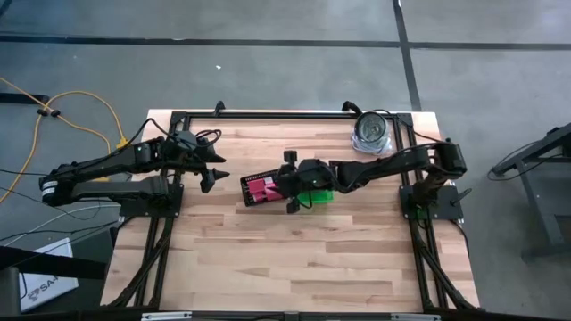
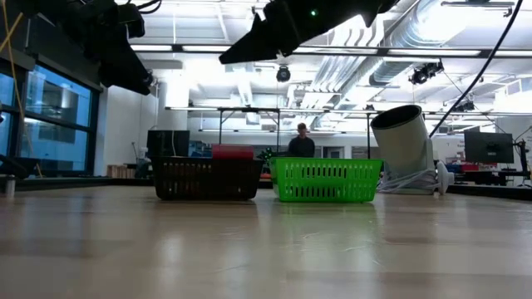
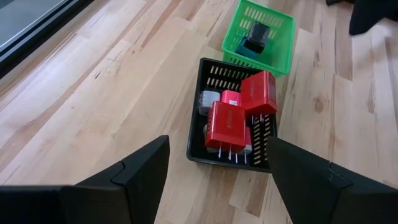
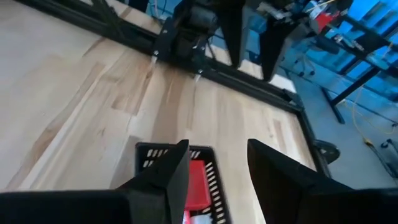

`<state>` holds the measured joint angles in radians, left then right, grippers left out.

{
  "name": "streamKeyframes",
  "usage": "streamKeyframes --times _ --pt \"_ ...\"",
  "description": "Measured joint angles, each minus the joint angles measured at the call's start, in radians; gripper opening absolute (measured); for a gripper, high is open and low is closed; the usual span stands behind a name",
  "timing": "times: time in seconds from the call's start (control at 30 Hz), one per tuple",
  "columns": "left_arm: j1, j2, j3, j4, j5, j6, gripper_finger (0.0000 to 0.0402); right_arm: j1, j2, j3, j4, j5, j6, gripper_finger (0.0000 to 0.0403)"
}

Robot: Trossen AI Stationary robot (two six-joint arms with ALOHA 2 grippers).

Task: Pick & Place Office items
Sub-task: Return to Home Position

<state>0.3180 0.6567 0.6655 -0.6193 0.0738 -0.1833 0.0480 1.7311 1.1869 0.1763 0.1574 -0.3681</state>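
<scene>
Arms raised by black tray [image 1: 259,190], both pincers apart, empty.
Left gripper [image 1: 217,175] hangs beside it, right gripper [image 4: 217,148] above it; red chargers [image 3: 227,127] inside; wooden table [image 1: 268,259], workshop beyond.

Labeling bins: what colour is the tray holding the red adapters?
Black tray, with red adapters inside. Best seen in the left wrist view.

Bright ceiling lights [image 2: 208,66] glare across the low view, leaving my right arm [image 2: 316,17] a black silhouette, while my table [image 1: 294,259] lies evenly lit.
</scene>
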Motion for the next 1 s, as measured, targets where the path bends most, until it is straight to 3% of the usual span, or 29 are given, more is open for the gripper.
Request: streamKeyframes --times 0.4,0.6,0.87,1.0 --pt "0.000 0.000 0.000 0.000 0.000 0.000 0.0262 0.022 -0.051 0.000 0.006 0.045 -0.097 0.0148" --pt "0.000 0.000 0.000 0.000 0.000 0.000 0.0262 0.043 -0.155 -0.001 -0.153 0.072 -0.094 0.0148" --pt "0.000 0.000 0.000 0.000 0.000 0.000 0.0262 0.092 -0.278 -0.007 -0.433 0.281 0.138 0.0148" --pt "0.000 0.000 0.000 0.000 0.000 0.000 0.0262 0.108 -0.331 -0.043 -0.474 0.354 0.256 0.0148"
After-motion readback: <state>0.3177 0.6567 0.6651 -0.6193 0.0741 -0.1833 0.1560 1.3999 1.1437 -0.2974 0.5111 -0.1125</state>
